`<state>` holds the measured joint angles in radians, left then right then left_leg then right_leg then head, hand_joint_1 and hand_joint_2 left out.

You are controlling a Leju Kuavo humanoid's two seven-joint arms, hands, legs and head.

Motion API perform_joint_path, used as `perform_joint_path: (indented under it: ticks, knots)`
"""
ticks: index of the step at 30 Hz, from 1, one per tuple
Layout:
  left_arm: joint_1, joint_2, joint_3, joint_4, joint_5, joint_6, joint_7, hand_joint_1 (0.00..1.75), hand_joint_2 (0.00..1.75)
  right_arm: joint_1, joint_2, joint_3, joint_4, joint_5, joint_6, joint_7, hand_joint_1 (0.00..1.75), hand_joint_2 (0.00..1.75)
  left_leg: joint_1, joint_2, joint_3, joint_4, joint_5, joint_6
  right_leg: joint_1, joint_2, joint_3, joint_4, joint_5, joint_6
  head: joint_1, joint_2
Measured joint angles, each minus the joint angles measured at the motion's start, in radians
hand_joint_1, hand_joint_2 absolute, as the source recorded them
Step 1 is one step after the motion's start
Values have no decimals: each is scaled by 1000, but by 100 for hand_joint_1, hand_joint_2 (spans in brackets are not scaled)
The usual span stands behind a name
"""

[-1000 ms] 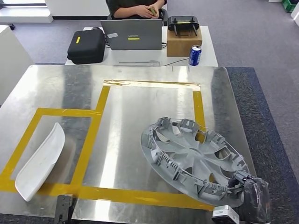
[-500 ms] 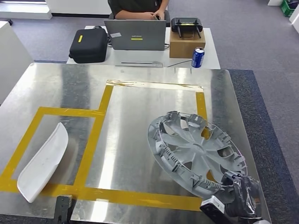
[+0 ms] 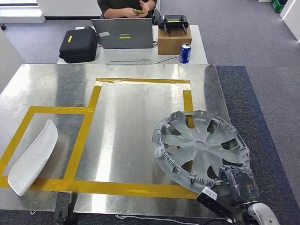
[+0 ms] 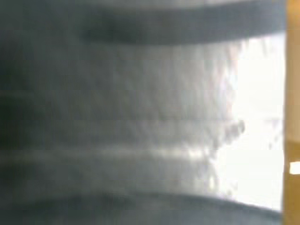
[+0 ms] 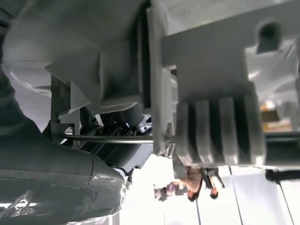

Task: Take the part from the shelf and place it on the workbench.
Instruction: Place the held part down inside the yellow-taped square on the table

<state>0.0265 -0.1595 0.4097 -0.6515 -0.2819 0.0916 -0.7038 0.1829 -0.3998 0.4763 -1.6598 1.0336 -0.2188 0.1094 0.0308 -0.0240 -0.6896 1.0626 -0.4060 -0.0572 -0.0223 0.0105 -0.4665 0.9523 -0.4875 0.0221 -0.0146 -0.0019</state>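
Now the grey plastic wheel cover (image 3: pixel 201 149) sits tilted over the near right part of the shiny sheet-metal tabletop (image 3: pixel 134 126), its ribbed, clip-studded inner side facing up, spokes fanning from a round hub, its far edge crossing the right strip of the yellow tape outline (image 3: pixel 85 133). The right hand (image 3: pixel 236 186), dark and glossy under a clear wrapping, grips the cover's near right rim at the tabletop's near right corner; in the right wrist view its fingers (image 5: pixel 116 136) close under the moulded rim beside a block of chunky ribs on the wheel cover (image 5: pixel 219 93). The left wrist view is a blurred grey surface with a yellow band at one edge, so whether the left hand is wide or closed cannot be told. A smooth, white, curved shell-like part (image 3: pixel 32 158) lies at the near left, inside the smaller taped box. Beyond the tabletop, a white desk (image 3: pixel 198 49) carries a black zip case (image 3: pixel 78 44), a grey laptop (image 3: pixel 122 33), a cardboard box (image 3: pixel 174 41) topped by a black controller (image 3: pixel 173 21), and a blue can (image 3: pixel 184 53); a person (image 3: pixel 127 7) sits behind. Compared with half a second ago, the cover is turned, showing more open spoke gaps, and the whole view has shifted slightly.
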Motion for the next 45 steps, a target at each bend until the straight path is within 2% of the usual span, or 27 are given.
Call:
perform_joint_path:
  ticks: [1, 2, 3, 4, 6, 7, 8, 9, 11, 13, 15, 17, 18, 19, 20, 23, 24, 27, 29, 32, 33, 34, 35, 37, 39, 43, 45]
  knots:
    - [-4, 1, -2, 4, 0, 0, 0, 0, 175, -7, -6, -4, 15, -8, 6, -4, 175, 175, -1, 5, -33, 73, -34, -1, 0, -1, 0, -4, 2, -1, -4, 0]
    - [-7, 2, -4, 8, 0, 0, 0, 0, 175, -14, -10, -10, 32, -17, 11, -10, 175, 175, 0, 7, -61, 133, -53, -2, 0, -1, 2, -8, 3, 1, -5, 0]
    - [-9, 3, -5, 12, 0, 0, 0, 0, 175, -20, -13, -18, 48, -28, 14, -16, 175, 175, 1, 7, -75, 163, -51, -3, -2, -2, 5, -10, 0, 3, -6, 0]
    - [-10, 5, -7, 15, 0, 0, -3, 0, 175, -26, -16, -28, 64, -39, 17, -22, 175, 175, 2, 8, -71, 157, -26, -5, -6, -2, 12, -10, -6, 8, -6, 0]
    - [-7, 4, -11, 19, 1, 0, -11, 0, 175, -36, -23, -52, 95, -52, 24, -32, 175, 175, 8, 14, -23, 60, 54, -16, -16, -2, 31, -9, -25, 26, -7, 0]
    - [-4, 2, -16, 21, 1, 1, -18, 0, 175, -40, -27, -65, 110, -56, 30, -35, 175, 175, 9, 17, 7, 8, 81, -21, -21, -3, 39, -8, -36, 37, -9, 0]
    - [-1, -1, -21, 23, 1, 1, -24, 0, 175, -43, -31, -77, 123, -59, 36, -39, 175, 175, 10, 18, 30, -30, 89, -22, -23, -6, 46, -8, -48, 48, -11, 0]
    - [0, -4, -27, 24, 1, 1, -29, 0, 175, -45, -34, -89, 134, -60, 41, -42, 175, 175, 8, 19, 47, -57, 75, -17, -25, -9, 51, -8, -58, 57, -13, 0]
    - [0, -7, -37, 25, 1, 2, -35, 0, 175, -50, -37, -109, 152, -60, 49, -48, 175, 175, 1, 10, 62, -77, 41, 8, -28, -18, 64, -20, -74, 70, -9, 0]
    - [-1, -6, -42, 26, 1, 4, -32, 0, 175, -55, -39, -125, 170, -51, 54, -54, 175, 175, -1, 6, 69, -96, 34, 32, -30, -20, 63, -4, -94, 76, -1, 0]
    - [-6, -5, -44, 30, 2, 6, -26, 0, 175, -58, -40, -133, 188, -32, 57, -59, 175, 175, -1, 6, 67, -107, 46, 51, -24, -17, 14, 98, -155, 73, 6, 0]
    - [-13, -3, -45, 34, 3, 7, -21, 0, 175, -64, -40, -140, 203, -13, 53, -63, 175, 175, -5, 6, 56, -108, 57, 61, -16, -15, -61, 235, -223, 67, 10, 0]
    - [-17, -3, -46, 37, 3, 8, -18, 0, 175, -68, -40, -143, 208, -7, 52, -65, 175, 175, -8, 6, 51, -108, 62, 62, -13, -15, -81, 272, -232, 64, 10, 0]
    - [-21, -2, -47, 40, 3, 9, -15, 0, 175, -72, -40, -146, 212, -4, 51, -66, 175, 175, -10, 6, 47, -108, 67, 61, -10, -15, -81, 270, -219, 59, 10, 0]
    - [-24, -1, -47, 43, 3, 10, -13, 0, 175, -75, -40, -148, 215, -2, 51, -67, 175, 175, -11, 6, 44, -107, 72, 59, -8, -15, -61, 228, -188, 54, 10, 0]
    - [-33, 5, -46, 51, 6, 14, -5, 0, 175, -87, -39, -150, 216, 8, 44, -70, 175, 175, -13, 6, 38, -100, 87, 41, -2, -16, 19, 48, -92, 39, 9, 0]
    - [-35, 7, -46, 53, 8, 16, -3, 0, 175, -89, -39, -151, 217, 20, 36, -70, 175, 175, -14, 6, 38, -99, 91, 33, 1, -16, 26, 24, -76, 35, 8, 0]
    - [-40, 10, -46, 58, 10, 20, 0, 0, 175, -92, -36, -155, 220, 89, 3, -71, 175, 175, -8, 6, 41, -106, 102, 12, 7, -15, 20, 18, -45, 19, 6, 0]
    - [-44, 12, -47, 61, 10, 20, 0, 0, 175, -98, -33, -160, 218, 138, -4, -76, 175, 175, -7, 8, 21, -66, 69, 4, 5, -15, 20, 14, -30, 9, 2, 0]
    - [-50, 14, -49, 68, 6, 20, 0, 0, 175, -114, -31, -165, 214, 179, 16, -94, 175, 175, -7, 9, -62, 129, -36, -3, 3, -14, 15, 13, -22, 2, -5, 0]
    - [-51, 14, -51, 71, 3, 20, 0, 0, 175, -122, -31, -166, 214, 187, 27, -107, 175, 175, -7, 9, -81, 177, -51, -4, 3, -13, 14, 14, -22, 2, -4, 0]
    - [-53, 15, -52, 74, 1, 19, 0, 0, 175, -132, -31, -166, 214, 193, 40, -122, 175, 175, -7, 10, -84, 190, -47, -4, 2, -11, 13, 14, -22, 2, -5, 0]
    - [-54, 17, -54, 76, 0, 19, -1, 0, 175, -142, -31, -166, 214, 198, 52, -137, 175, 175, -7, 10, -67, 162, -26, -3, 1, -8, 14, 14, -24, 5, -5, 0]
    - [-56, 18, -59, 79, -2, 18, -7, 0, 175, -158, -31, -165, 214, 203, 69, -161, 175, 175, -7, 12, 4, 36, 30, -3, -2, -4, 17, 14, -32, 17, -5, 0]
    - [-58, 14, -67, 80, -4, 16, -16, 0, 175, -171, -31, -165, 214, 204, 78, -175, 175, 175, -11, 11, 58, -60, 45, 8, -3, -4, 18, 14, -43, 34, -5, 0]
    - [-59, 6, -85, 81, -9, 11, -23, 0, 175, -208, -31, -143, 215, 206, 98, -234, 175, 175, -21, 4, 69, -91, 38, 51, -11, -13, 22, 11, -54, 60, -1, 0]
    - [-61, 5, -93, 83, -11, 10, -22, 0, 175, -241, -31, -120, 219, 213, 110, -261, 175, 175, -20, 3, 70, -101, 43, 65, -12, -13, -15, 86, -98, 64, 4, 0]
